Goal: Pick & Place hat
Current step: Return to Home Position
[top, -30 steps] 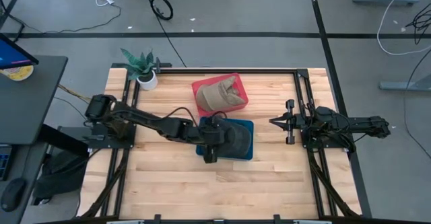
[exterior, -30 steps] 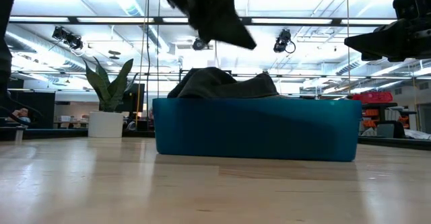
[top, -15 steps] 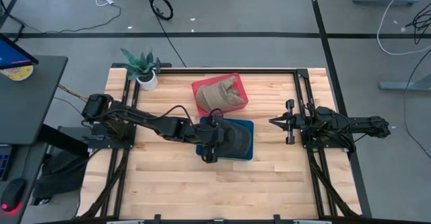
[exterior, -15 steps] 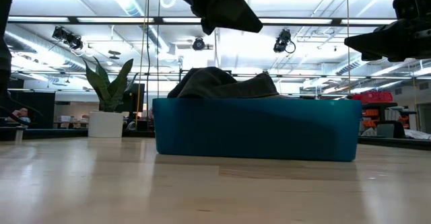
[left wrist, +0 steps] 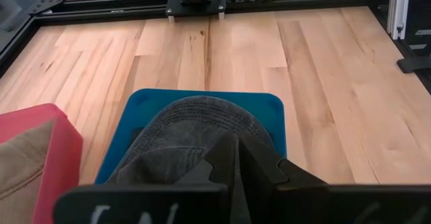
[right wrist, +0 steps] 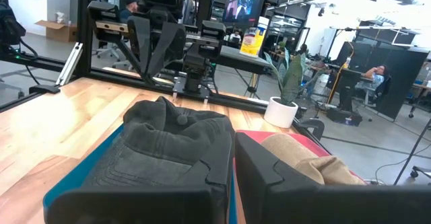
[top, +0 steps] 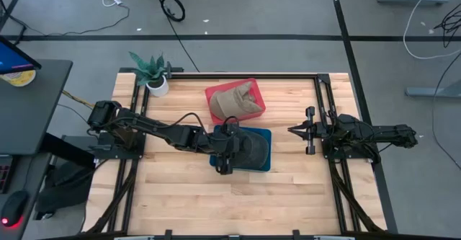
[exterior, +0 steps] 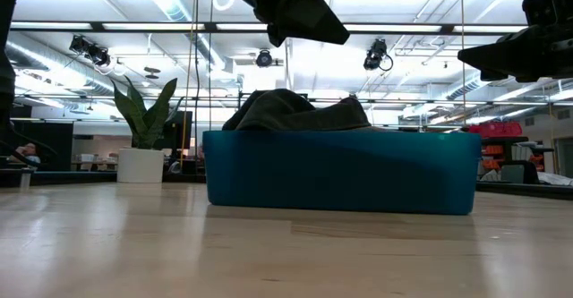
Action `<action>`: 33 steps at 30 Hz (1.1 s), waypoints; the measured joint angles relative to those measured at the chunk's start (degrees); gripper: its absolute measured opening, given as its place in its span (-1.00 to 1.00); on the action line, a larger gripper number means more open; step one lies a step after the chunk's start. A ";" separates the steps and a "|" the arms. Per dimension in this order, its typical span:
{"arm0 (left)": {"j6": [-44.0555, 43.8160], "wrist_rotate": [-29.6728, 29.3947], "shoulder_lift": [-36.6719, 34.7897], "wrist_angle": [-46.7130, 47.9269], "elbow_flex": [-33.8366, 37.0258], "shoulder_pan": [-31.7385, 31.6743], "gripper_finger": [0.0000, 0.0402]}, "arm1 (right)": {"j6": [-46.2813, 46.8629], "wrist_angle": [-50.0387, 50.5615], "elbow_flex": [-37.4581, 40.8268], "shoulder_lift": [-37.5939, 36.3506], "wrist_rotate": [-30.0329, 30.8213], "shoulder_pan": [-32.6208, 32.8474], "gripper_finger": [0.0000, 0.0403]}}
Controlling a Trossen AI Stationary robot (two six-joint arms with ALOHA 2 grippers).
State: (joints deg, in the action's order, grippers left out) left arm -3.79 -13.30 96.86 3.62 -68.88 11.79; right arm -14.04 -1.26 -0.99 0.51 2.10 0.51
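Closed and empty, the left gripper (left wrist: pixel 234 146) hung over the blue bin (top: pixel 266 133) holding the black cap (left wrist: pixel 195 116). Just beyond, the red bin (top: pixel 214 93) held the brown cap (top: pixel 234 103). The right gripper (top: pixel 294 130), also closed, waited well apart.

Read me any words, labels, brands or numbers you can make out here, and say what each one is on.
No text reads whole.
White marks on the dark plate of the left gripper: cut off at the picture's edge, unreadable.
Label on the yellow container in the room behind: too blurred.
The screen near it: too blurred.
No print shows on the black cap, brown cap, blue bin or red bin.
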 joint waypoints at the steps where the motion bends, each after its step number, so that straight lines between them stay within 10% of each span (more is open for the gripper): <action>1: 0.00 0.00 0.00 0.00 0.00 0.00 -0.87 | 0.00 0.00 0.00 -0.01 0.00 0.00 -0.88; 33: 7.89 2.64 -0.02 0.09 -0.04 -0.35 -0.87 | 0.00 0.00 0.00 -0.02 -0.01 0.00 -0.88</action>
State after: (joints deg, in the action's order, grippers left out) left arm 4.10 -10.66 96.84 3.71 -68.93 11.44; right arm -14.04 -1.26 -0.99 0.49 2.09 0.51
